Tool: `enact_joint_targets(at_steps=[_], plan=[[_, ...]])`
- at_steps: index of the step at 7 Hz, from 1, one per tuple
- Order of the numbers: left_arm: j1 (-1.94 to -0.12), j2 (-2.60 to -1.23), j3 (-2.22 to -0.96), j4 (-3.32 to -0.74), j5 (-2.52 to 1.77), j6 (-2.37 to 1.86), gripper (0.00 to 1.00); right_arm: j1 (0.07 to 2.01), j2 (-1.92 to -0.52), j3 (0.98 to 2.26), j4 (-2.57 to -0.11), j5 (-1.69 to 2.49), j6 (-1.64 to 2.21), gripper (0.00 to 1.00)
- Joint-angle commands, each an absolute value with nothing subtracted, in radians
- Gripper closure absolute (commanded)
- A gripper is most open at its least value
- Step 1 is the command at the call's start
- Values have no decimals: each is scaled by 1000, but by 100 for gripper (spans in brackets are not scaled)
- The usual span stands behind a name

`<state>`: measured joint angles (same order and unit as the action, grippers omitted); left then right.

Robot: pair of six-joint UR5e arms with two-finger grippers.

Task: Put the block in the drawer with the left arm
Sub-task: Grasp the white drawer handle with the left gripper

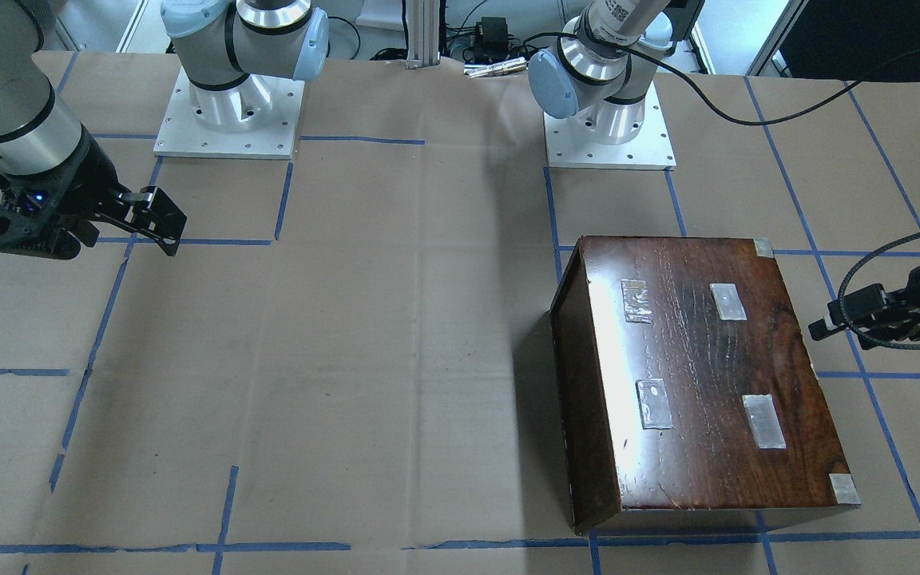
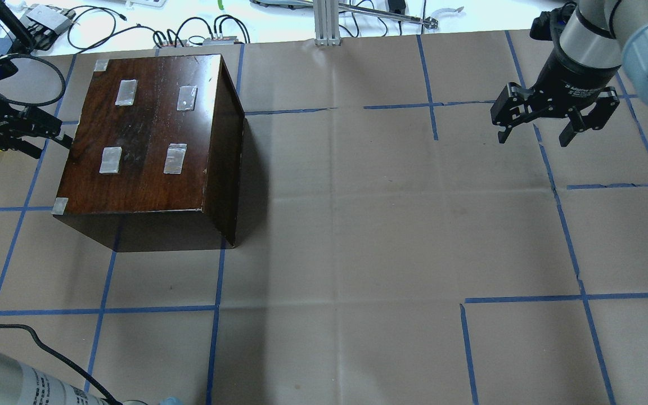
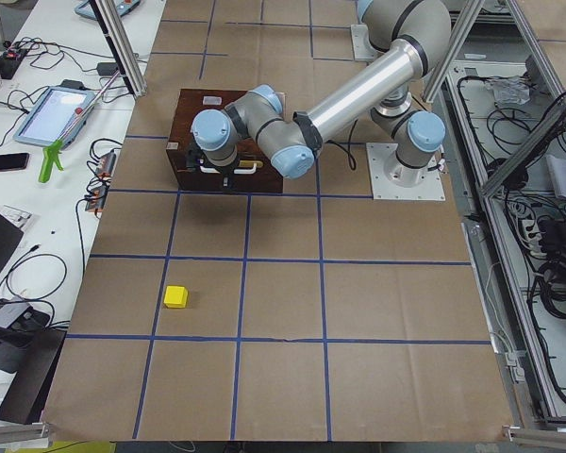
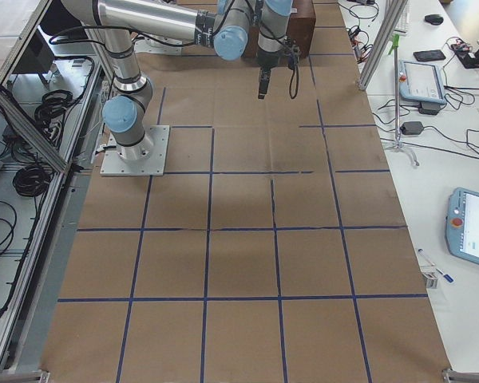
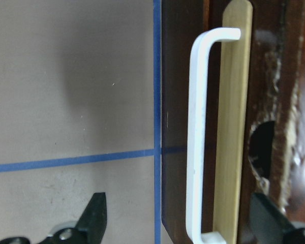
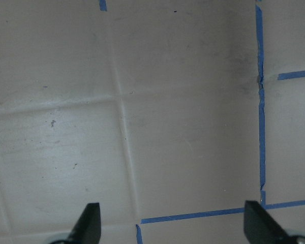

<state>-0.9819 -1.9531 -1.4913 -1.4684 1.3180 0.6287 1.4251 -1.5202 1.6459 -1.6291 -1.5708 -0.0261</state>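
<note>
A: Left hand (image 5: 178, 201) right up close, fingers spread wide, lined up either side of the white handle (image 5: 195, 127). The drawer (image 5: 174, 76) looks shut.
B: Then it wants to close squarely on the bar's middle and pull straight out, I'd say. Skewed, it could drag the wooden box (image 2: 144, 129).
A: And the yellow block (image 3: 175, 296)?
B: Lying on the worktop (image 3: 358, 311), well apart from the box.

Glossy dark-brown wooden box (image 2: 144, 140), silvery tape patches (image 2: 126, 92); matt brown paper table cover (image 2: 358, 225); smooth white handle (image 5: 195, 137), pale bare-wood strip (image 5: 233, 127) on dark drawer (image 5: 175, 76) front.
</note>
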Motion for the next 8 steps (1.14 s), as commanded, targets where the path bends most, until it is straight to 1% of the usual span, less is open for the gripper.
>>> enact_joint_targets(at_steps=[1, 4, 8], plan=[[-982, -1973, -1494, -1453, 1319, 629, 2, 1425, -1520, 1646, -1629, -1571, -26, 0], [-983, -2012, -1491, -1440, 1318, 627, 2, 1425, -1520, 1646, -1629, -1571, -26, 0], [-983, -2033, -1488, -1407, 1321, 632, 2, 1425, -1520, 1646, -1629, -1571, -26, 0]])
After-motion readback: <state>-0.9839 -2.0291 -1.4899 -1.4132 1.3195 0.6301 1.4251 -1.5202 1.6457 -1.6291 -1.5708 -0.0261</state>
